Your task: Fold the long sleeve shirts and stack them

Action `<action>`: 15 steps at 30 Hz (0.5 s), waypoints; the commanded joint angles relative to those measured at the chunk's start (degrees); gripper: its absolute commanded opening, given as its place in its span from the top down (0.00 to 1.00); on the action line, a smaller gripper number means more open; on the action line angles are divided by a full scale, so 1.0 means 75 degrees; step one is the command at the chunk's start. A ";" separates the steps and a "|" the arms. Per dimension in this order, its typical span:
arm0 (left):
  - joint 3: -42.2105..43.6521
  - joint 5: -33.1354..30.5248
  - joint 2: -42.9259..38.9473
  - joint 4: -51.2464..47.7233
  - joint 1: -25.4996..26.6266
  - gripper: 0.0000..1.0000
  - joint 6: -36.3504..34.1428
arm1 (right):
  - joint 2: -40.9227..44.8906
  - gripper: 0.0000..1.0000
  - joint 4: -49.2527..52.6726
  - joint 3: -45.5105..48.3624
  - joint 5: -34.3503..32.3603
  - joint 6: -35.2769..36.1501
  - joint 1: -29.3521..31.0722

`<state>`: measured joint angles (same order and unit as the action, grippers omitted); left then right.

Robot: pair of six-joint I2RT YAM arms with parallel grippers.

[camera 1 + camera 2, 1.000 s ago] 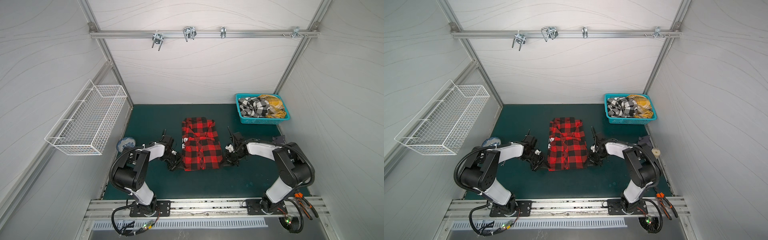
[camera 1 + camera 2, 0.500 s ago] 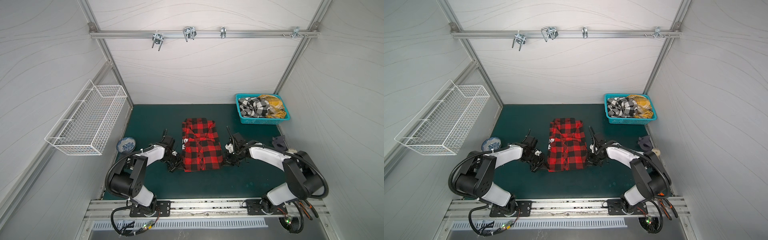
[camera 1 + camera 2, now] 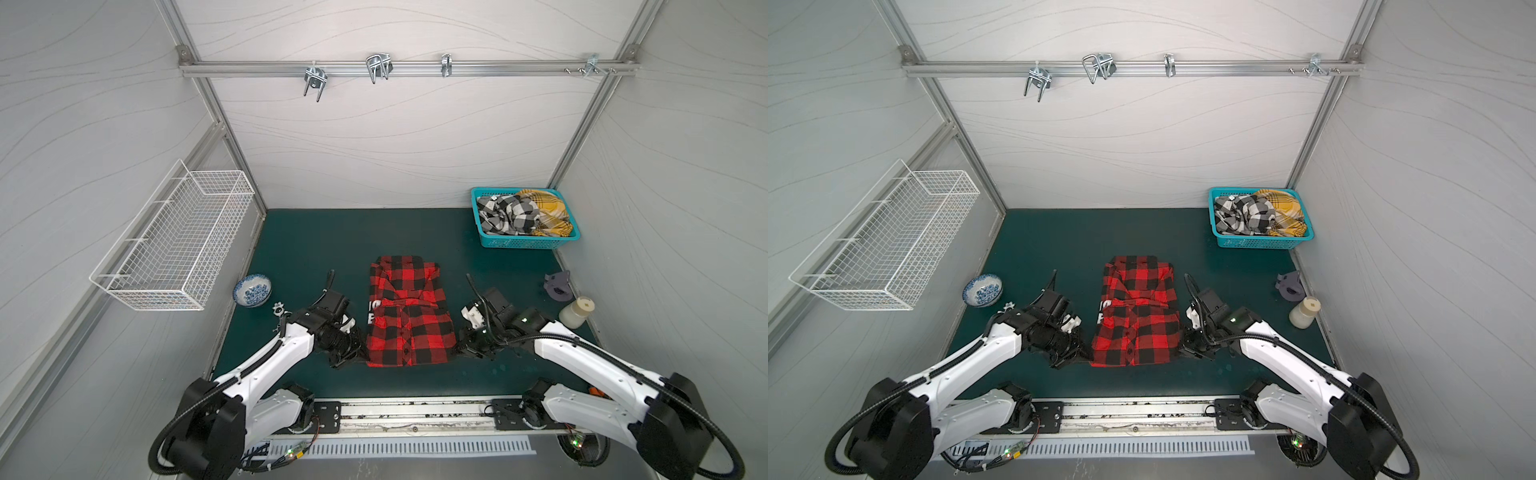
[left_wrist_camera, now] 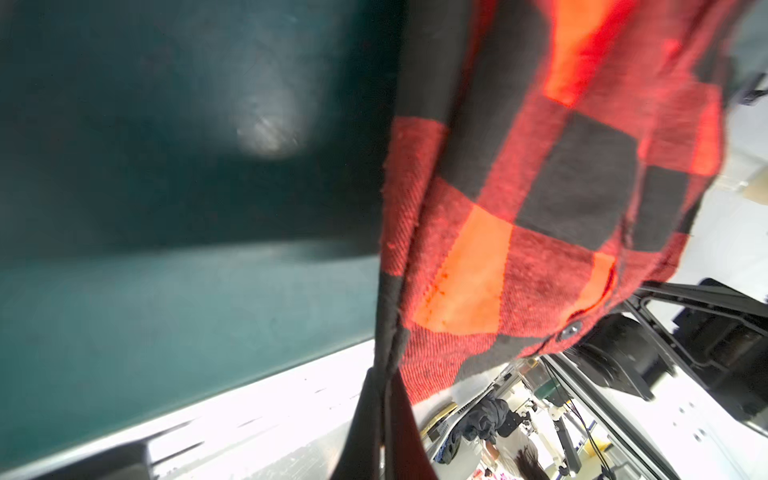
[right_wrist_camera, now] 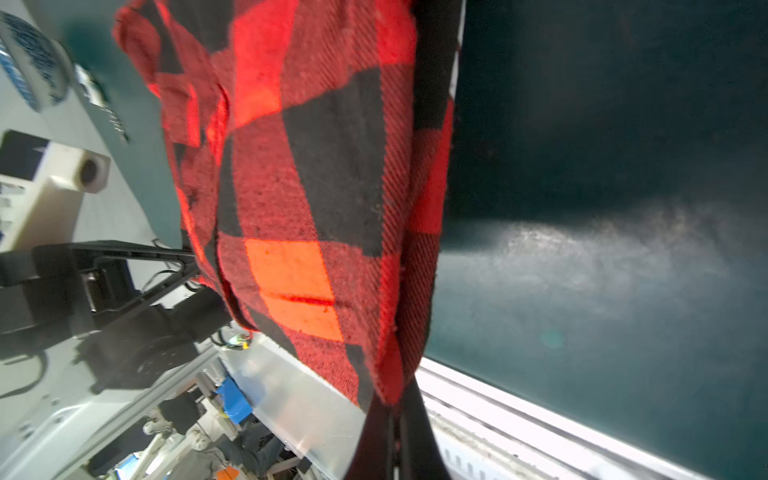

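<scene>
Red-and-black check covers the 1 garment spread out in both top views: the red-and-black shirt (image 3: 409, 320) lies in the middle of the dark green mat (image 3: 316, 237). It is folded to a narrow rectangle, with its collar toward the back wall and white letters peeking out at its left edge. The left gripper (image 3: 360, 356) sits at the shirt's near left corner and the right gripper (image 3: 458, 353) at its near right corner, both low over the mat. The black-and-white shirt (image 3: 505, 212) and the mustard shirt (image 3: 544, 208) lie crumpled in the teal basket (image 3: 525, 243) at the far right corner. A blue-patterned bowl (image 3: 252, 290) stands by the mat's left edge.

Left wrist view: the left gripper's 2 fingers (image 4: 361, 428) are pressed together on a hem corner of the shirt, and the checked cloth spreads away from them.

Right wrist view: the right gripper's 2 fingers (image 5: 419, 432) are clamped the same way on the opposite hem corner.
</scene>
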<state>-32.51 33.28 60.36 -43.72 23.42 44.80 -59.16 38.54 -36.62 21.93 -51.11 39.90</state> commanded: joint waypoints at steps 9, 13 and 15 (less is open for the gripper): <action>-0.0678 -0.0158 -0.0828 -0.0404 -0.0005 1.00 0.1158 | -0.0641 1.00 0.1272 -0.1530 -0.0493 0.0103 -0.0233; -0.1571 -0.0656 -0.0442 -0.0507 -0.0035 1.00 0.1241 | -0.1448 1.00 0.1446 -0.2518 -0.0228 0.0497 -0.0758; -0.1989 -0.0751 -0.0132 -0.0389 -0.0197 1.00 0.1269 | -0.1817 1.00 0.1468 -0.3007 -0.0072 0.0616 -0.0998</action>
<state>-42.39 31.00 57.36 -47.07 23.07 52.64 -70.22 46.61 -55.61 21.15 -48.45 34.28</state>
